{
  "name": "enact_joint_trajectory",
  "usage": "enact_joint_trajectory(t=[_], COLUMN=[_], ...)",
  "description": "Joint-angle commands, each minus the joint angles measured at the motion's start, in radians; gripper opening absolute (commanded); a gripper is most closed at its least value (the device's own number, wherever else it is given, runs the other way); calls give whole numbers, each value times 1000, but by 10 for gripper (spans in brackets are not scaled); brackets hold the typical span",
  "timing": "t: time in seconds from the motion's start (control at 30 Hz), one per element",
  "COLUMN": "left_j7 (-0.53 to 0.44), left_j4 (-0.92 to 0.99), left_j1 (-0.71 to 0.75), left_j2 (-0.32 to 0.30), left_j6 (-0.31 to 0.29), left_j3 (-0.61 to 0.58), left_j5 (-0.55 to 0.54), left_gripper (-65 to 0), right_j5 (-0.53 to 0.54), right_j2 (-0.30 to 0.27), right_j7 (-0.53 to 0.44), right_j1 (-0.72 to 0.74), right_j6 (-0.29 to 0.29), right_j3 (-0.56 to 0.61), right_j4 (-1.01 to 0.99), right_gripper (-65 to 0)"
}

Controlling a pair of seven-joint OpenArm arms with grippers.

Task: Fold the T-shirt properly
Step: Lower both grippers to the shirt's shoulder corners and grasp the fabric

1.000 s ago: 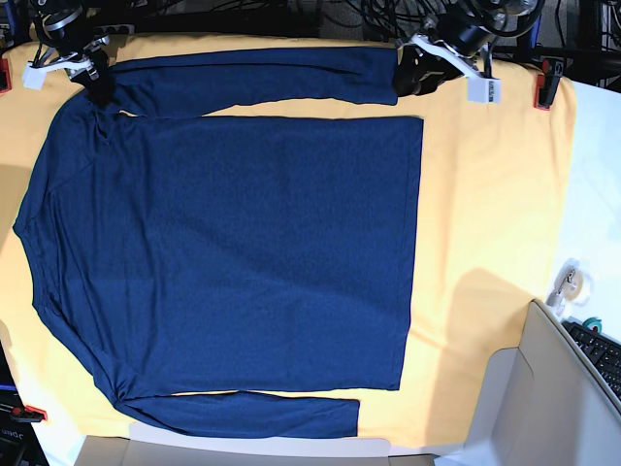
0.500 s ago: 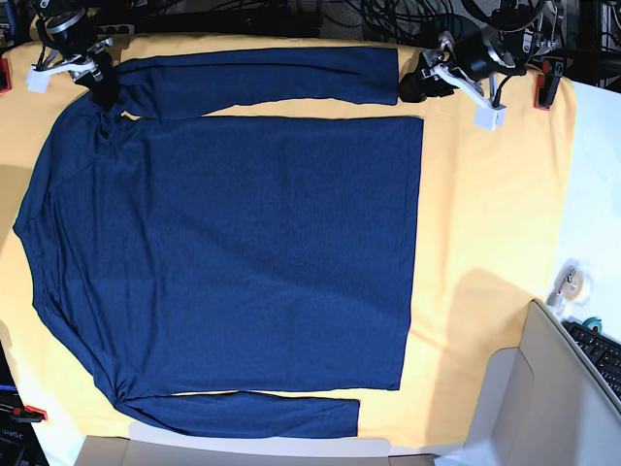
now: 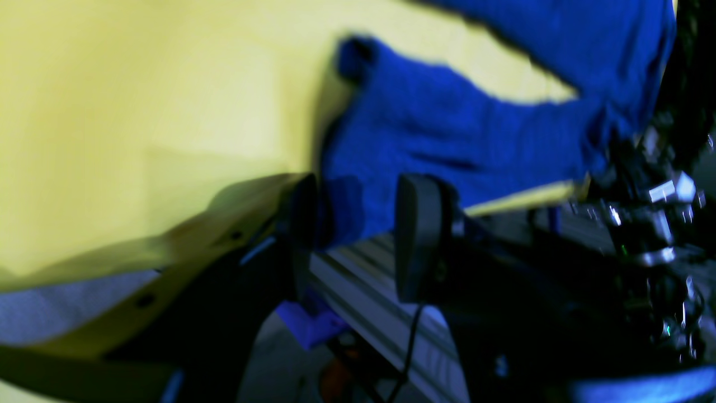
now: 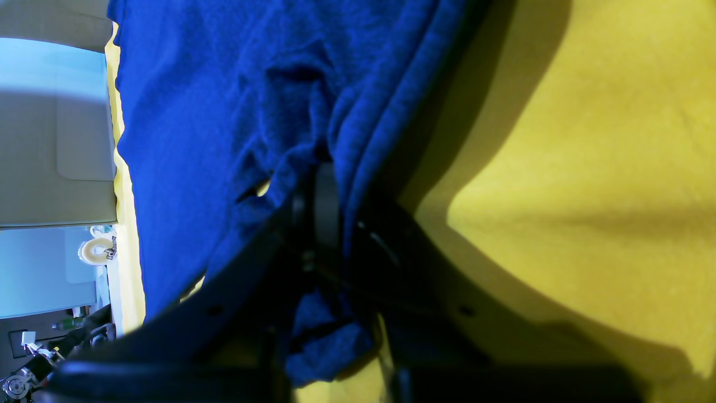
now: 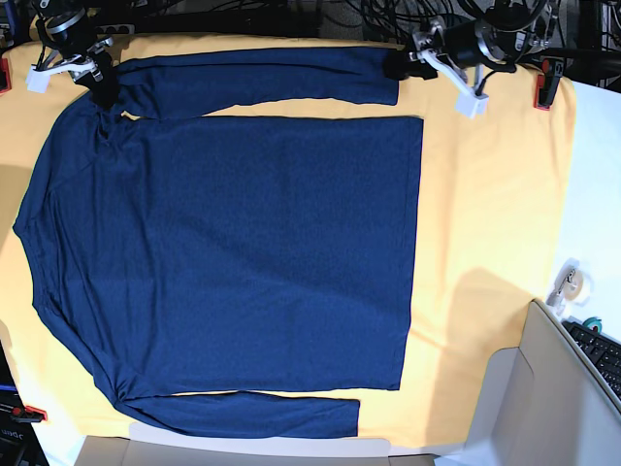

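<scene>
Closest to you in the base view, the T-shirt (image 5: pixel 233 252) lies spread flat on the yellow-orange cloth (image 5: pixel 495 223), its body filling the middle, one sleeve along the near edge and the other stretched along the far edge. To your right on the near side you can see a grey box (image 5: pixel 553 398) and a keyboard (image 5: pixel 604 354) corner just beside it, well apart from the shirt.

Look to the far edge now. Your left gripper (image 3: pixel 358 235) sits at the cuff end of the far sleeve, on the base view's right (image 5: pixel 403 66). Its fingers (image 3: pixel 417 235) stand partly open, and in the left wrist view the blue cuff fabric (image 3: pixel 447 134) shows in the gap between them; that view is blurred, so you cannot tell whether either pad touches the cloth, though nothing looks clamped.

Your right gripper (image 4: pixel 321 207), on the base view's left (image 5: pixel 97 83), is at the shoulder end of the same sleeve. Its fingers (image 4: pixel 327 201) are pressed narrowly together with a fold of the shirt (image 4: pixel 224 112) pinched between them; the fabric bunches and wrinkles around the tips and a scrap of it hangs below the jaws. The yellow cloth (image 4: pixel 587 140) lies bare just beside that pinch.
</scene>
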State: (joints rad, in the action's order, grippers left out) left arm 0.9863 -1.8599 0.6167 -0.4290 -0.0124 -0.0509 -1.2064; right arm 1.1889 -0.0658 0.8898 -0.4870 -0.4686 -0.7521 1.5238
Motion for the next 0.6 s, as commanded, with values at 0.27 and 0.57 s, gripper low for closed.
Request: enact_joint_trajectory(t=[0.27,0.57], left_j7=[1,15], left_j4=[49,-48], left_j1=[-90,-82], left_j2=[6,3], left_j6=[2,2], left_j3=[-111,-122], left_j5=[55,55], left_gripper=[-429,-650], right_j5=[-25,-31], right_j2=[-9,-10], right_j7=[32,32], right_j1=[-9,-19], right_j6=[9,8], right_j3=[-2,-1], right_j4=[8,56], right_gripper=[-649,-650])
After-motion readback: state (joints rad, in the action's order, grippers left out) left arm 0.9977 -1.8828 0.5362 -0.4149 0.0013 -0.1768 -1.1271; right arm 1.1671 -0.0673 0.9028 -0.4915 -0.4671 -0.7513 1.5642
